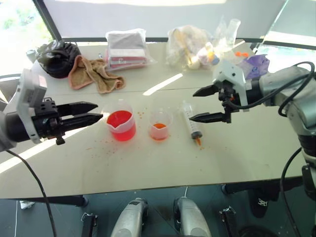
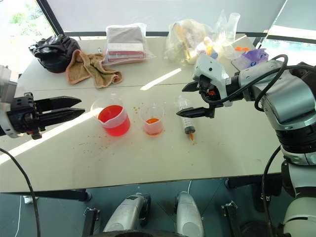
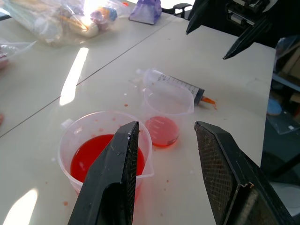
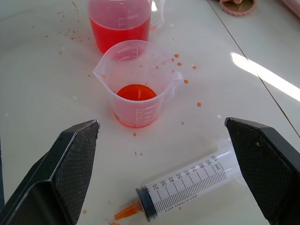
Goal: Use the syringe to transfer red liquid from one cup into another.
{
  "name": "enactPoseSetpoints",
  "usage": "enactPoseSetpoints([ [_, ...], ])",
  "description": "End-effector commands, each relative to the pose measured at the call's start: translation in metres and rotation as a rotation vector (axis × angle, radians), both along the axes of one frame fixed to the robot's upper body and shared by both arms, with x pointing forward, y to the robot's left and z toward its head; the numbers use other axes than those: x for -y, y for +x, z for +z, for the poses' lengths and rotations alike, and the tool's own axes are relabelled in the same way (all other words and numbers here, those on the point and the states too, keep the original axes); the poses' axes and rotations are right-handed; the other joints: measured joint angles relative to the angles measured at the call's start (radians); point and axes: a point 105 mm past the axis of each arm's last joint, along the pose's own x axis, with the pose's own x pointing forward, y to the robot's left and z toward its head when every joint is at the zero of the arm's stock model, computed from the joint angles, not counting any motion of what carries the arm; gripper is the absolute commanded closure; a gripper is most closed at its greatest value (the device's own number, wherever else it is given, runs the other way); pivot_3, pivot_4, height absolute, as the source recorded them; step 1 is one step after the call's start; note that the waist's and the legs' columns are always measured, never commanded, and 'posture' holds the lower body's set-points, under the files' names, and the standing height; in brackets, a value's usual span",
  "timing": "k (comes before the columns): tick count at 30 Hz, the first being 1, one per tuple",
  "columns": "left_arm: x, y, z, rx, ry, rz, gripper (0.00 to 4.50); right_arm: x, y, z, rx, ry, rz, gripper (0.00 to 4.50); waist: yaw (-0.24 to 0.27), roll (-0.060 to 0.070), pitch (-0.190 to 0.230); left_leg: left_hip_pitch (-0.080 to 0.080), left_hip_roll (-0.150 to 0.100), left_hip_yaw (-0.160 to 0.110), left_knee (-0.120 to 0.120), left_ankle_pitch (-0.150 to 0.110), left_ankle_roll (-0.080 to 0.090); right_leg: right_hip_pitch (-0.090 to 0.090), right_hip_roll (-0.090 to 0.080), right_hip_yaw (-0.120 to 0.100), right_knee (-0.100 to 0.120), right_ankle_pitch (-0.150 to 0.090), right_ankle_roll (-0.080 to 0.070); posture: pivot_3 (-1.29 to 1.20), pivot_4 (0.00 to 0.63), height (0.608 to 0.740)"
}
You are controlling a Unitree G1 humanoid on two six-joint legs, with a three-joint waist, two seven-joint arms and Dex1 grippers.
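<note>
Two risks stand out. First, the syringe (image 4: 187,185) lies flat on the surface (image 1: 237,153), just beside the small cup (image 1: 160,124), with its orange tip toward the near edge. If the right tool (image 1: 211,103) comes down off-centre, a finger could roll the round barrel away, or nudge it into that cup and tip out its shallow red liquid (image 4: 136,92). Second, the beaker (image 1: 121,125) holds much more liquid and stands just beyond the left tool (image 1: 90,112); a sideways sweep of that arm could knock it over. Spilled drops already speckle the surface around both vessels, so a wet barrel may slip in the grip.

The right tool is spread wide, the left only partly open, and both hold nothing. The right arm reaches in from the right, with its tool tilted downward and hanging above the syringe, one finger over each side of the barrel in the right wrist view. The left arm is held out roughly level from the left, and its tool points toward the beaker from short of it.
</note>
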Motion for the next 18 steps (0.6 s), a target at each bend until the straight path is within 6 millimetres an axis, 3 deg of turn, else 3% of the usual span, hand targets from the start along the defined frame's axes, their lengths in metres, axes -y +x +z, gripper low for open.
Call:
enactPoseSetpoints([
  [1,0.0041,-0.0029,0.0065,0.038,0.028,-0.025,2.52,0.0017,-0.0049,0.0129,0.042,-0.004,0.000,0.01,0.000,0.000,0.000,0.000,0.000,0.000,0.000,0.000,0.000,0.000,0.000,0.000,0.000,0.000,0.000,0.00,0.150,0.736],
  [18,0.0068,-0.0028,0.0069,0.038,0.003,-0.044,2.52,0.0035,-0.0055,0.0126,0.028,-0.026,-0.013,0.01,0.000,0.000,0.000,0.000,0.000,0.000,0.000,0.000,0.000,0.000,0.000,0.000,0.000,0.000,0.000,0.00,0.150,0.736],
])
